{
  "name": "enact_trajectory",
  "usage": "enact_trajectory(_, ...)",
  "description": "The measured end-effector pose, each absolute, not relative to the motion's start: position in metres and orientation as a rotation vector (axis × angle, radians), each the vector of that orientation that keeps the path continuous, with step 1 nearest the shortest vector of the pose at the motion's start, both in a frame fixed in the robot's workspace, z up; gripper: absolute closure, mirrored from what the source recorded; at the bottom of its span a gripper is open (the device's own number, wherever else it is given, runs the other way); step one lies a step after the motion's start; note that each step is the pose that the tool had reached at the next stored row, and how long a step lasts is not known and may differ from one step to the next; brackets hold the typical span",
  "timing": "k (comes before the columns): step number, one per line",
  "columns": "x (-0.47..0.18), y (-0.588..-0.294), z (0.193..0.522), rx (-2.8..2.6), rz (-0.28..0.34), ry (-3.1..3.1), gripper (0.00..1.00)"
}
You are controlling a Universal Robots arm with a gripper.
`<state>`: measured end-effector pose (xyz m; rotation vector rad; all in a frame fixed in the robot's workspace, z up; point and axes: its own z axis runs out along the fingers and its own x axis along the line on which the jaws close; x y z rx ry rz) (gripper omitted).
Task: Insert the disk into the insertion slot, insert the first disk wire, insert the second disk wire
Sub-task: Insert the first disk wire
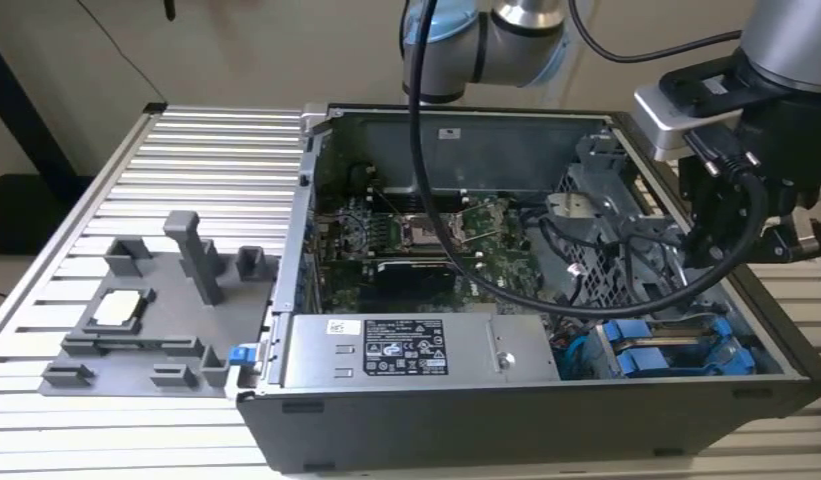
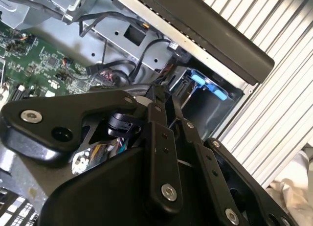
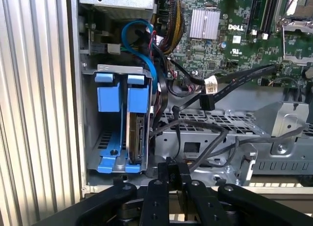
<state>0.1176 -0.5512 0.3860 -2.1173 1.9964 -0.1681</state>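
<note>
The disk [image 3: 138, 133] sits on edge inside the insertion slot [image 3: 105, 138], a grey sheet-metal bay in the corner of an open computer case. Its blue carrier tabs [image 3: 137, 94] stick out at the bay's mouth; they also appear in the exterior view [image 1: 664, 352] and the second wrist view [image 2: 208, 86]. My gripper [image 3: 174, 166] hangs over the case just beside the bay, nearly shut, with its black fingers [image 2: 161, 138] close together. Thin black wires [image 3: 215, 138] run up to the fingertips; whether one is held is hidden. A loose wire with a white label and a black plug [image 3: 210, 84] lies nearby.
A grey power supply box with a white sticker [image 1: 397, 350] fills the case's near side, and the green motherboard [image 1: 410, 240] lies behind it. The arm's thick black cable [image 1: 517, 290] loops across the case. A grey fixture [image 1: 157, 300] stands on the ribbed table [image 1: 210, 160].
</note>
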Motion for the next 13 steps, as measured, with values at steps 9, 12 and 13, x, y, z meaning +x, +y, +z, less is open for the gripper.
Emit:
enact_trajectory(9, 0.137, -0.551, 0.384, -2.172, -0.117, 2.046, 0.8)
enact_trajectory(12, 0.143, -0.551, 0.383, -2.188, -0.092, 2.063, 0.8)
enact_trajectory(13, 0.145, -0.551, 0.383, -2.193, -0.084, 2.067, 0.8)
